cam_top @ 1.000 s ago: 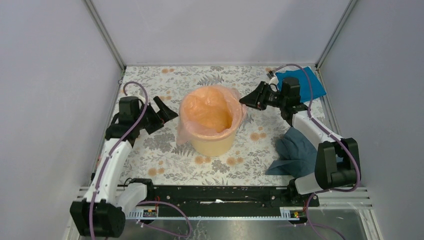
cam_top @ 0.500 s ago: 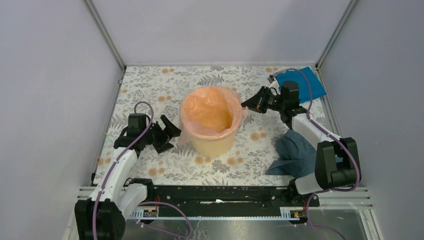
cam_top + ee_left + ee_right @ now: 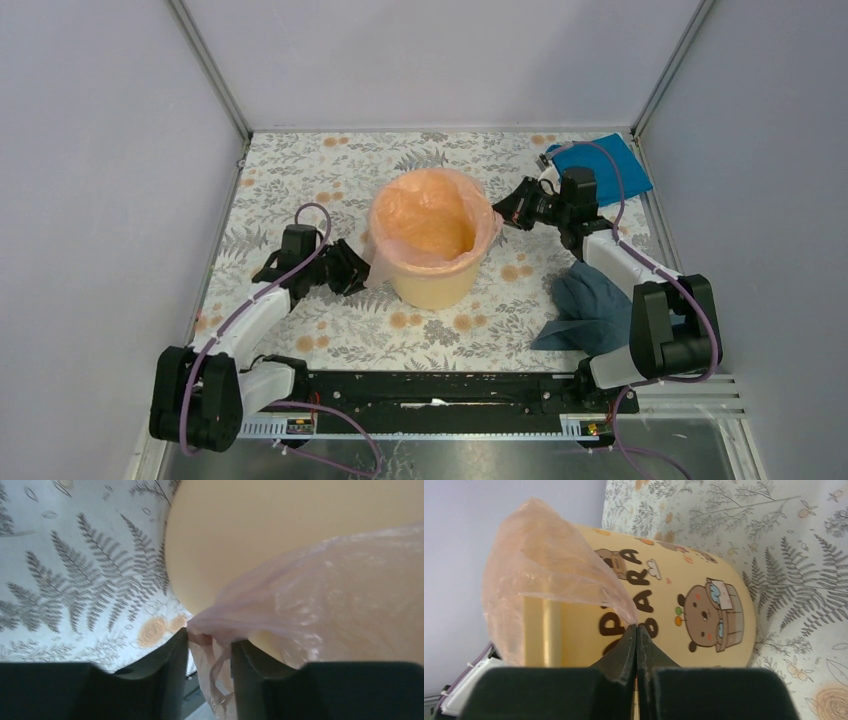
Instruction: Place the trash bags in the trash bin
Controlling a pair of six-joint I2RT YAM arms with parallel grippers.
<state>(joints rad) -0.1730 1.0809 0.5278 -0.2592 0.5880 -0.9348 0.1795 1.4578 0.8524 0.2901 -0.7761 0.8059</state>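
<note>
The trash bin (image 3: 432, 285), a yellow-orange bucket, stands mid-table. The pale-pink trash bag (image 3: 385, 262) lines it and drapes over the rim. My left gripper (image 3: 358, 272) is low at the bin's left side. In the left wrist view its jaws stand apart (image 3: 210, 640), with a hanging fold of the bag (image 3: 325, 595) between them, against the bin wall (image 3: 280, 525). My right gripper (image 3: 503, 212) is at the right rim. In the right wrist view it is shut (image 3: 636, 627), pinching the bag's edge (image 3: 544, 555) beside the bin's bear print (image 3: 709, 615).
A bright blue cloth (image 3: 600, 165) lies at the back right corner. A grey-blue cloth (image 3: 590, 305) lies by the right arm's base. Grey walls enclose the floral table on three sides. The black rail (image 3: 440, 390) runs along the near edge.
My left arm swung down and right to the bin's lower left, and its jaws narrowed around the hanging bag. My right gripper closed on the bag's edge. The bin shifted slightly right.
</note>
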